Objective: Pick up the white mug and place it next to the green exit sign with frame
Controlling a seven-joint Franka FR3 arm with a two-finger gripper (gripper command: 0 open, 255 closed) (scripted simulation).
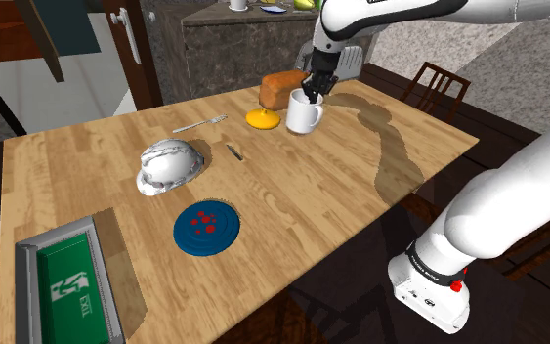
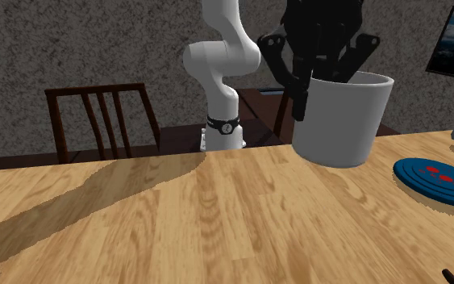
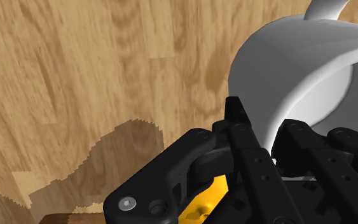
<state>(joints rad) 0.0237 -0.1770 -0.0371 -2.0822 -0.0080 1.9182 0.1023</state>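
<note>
In the upper middle of the shoulder view, the white mug [image 1: 303,117] has its rim wall pinched by the black gripper [image 1: 312,95]; it looks rigid, light and glossy, so probably slippery there.

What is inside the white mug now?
One finger of the gripper reaches inside the white mug; the other is outside its wall. Nothing else shows inside, but the gripper covers part of the interior.

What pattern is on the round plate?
Dark blue plate with red dots; shoulder view shows it best.
</note>
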